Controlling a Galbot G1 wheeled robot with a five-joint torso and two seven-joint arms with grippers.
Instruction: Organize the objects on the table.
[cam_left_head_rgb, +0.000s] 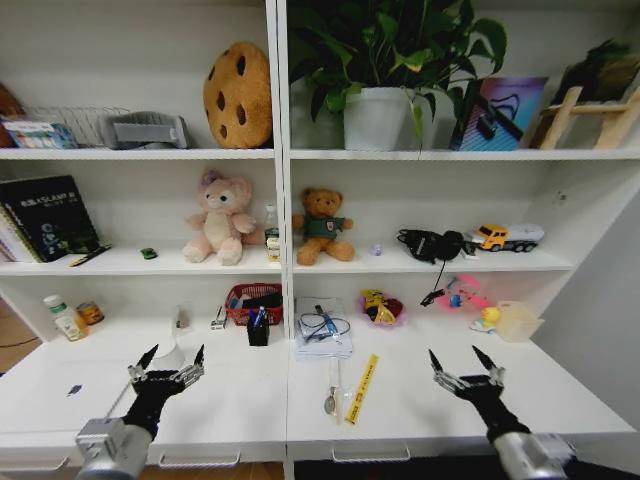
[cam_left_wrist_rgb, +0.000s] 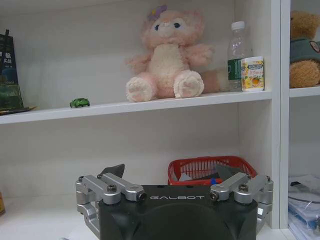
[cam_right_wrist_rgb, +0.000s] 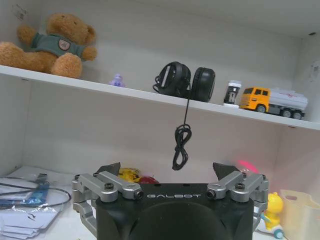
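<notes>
My left tool (cam_left_head_rgb: 172, 362) hovers low over the white counter (cam_left_head_rgb: 230, 400) at the lower left of the head view, fingers spread wide with nothing between them. My right tool (cam_left_head_rgb: 462, 362) hangs at the lower right, equally wide open and empty. The tiny green toy car (cam_left_head_rgb: 148, 253) sits on the middle shelf (cam_left_head_rgb: 120, 265) at left centre, between the books (cam_left_head_rgb: 45, 215) and the pink plush bear (cam_left_head_rgb: 218, 220). In the left wrist view the car (cam_left_wrist_rgb: 79, 102) stands left of the bear (cam_left_wrist_rgb: 170, 55), well apart from it.
</notes>
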